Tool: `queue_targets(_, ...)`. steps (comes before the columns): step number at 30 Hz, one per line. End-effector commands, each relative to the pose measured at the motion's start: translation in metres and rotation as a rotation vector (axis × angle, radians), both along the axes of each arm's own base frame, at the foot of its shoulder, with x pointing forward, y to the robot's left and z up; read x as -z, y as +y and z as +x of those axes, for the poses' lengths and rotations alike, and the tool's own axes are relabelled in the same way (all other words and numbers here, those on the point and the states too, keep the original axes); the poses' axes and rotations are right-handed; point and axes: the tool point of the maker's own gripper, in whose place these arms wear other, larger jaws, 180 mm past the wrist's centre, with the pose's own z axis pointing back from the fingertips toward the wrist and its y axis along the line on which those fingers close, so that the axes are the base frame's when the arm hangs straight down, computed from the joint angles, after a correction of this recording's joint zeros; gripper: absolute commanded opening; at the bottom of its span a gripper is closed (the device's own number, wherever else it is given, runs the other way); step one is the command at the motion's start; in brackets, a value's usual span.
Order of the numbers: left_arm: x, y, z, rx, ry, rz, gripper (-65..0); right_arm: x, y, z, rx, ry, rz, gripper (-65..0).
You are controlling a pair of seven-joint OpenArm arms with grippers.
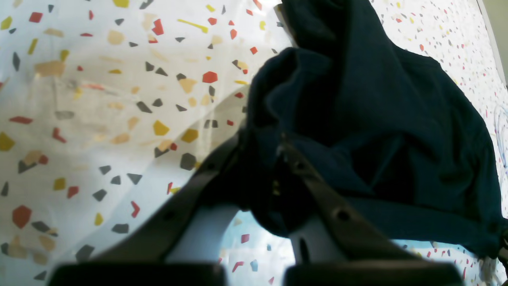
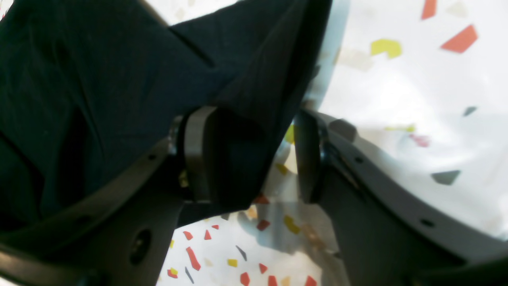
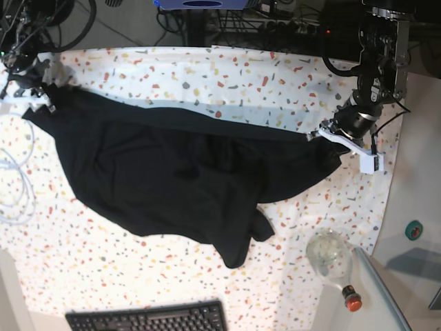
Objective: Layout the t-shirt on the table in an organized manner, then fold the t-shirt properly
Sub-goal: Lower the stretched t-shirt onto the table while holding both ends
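Note:
The black t-shirt (image 3: 172,179) lies spread across the speckled table (image 3: 275,76), its far edge stretched in a line between my two grippers. At that edge's right end, my left gripper (image 3: 324,132) is shut on a bunch of the cloth; in the left wrist view the fingers meet (image 1: 264,145) inside the t-shirt (image 1: 377,119). The right gripper (image 3: 41,96) is at the shirt's left corner. Its jaws (image 2: 250,159) stand apart. The t-shirt (image 2: 99,79) drapes over one finger (image 2: 194,155), and the table (image 2: 416,99) shows through the gap beside the other finger.
A black keyboard (image 3: 148,319) lies at the near edge. A clear round bottle (image 3: 331,258) with a red cap lies near the right corner. White cable (image 3: 14,186) loops at the left. A grey side surface with a green ring (image 3: 413,229) borders the right.

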Motion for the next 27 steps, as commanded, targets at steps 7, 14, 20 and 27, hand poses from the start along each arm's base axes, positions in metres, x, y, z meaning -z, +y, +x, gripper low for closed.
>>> queue_targets(7,-0.013,0.004,0.008,-0.005,-0.048,0.004,-65.0,-0.018,0.001,0.014,-0.062,-0.071,-0.021,-35.7)
queue_targets(14,-0.013,0.004,0.009,-0.005,-0.049,0.004,-65.0,-0.006,0.011,0.021,-0.091,-0.052,0.037,-35.7)
queue_targets(20,-0.013,0.004,0.009,-0.005,-0.049,0.004,-65.0,-0.006,-0.004,0.016,-0.038,-0.057,0.033,-39.0)
queue_targets(27,-0.019,0.0,0.008,0.008,-0.063,0.006,-65.0,-0.032,-0.013,0.01,-0.075,-0.073,-0.031,-65.0)
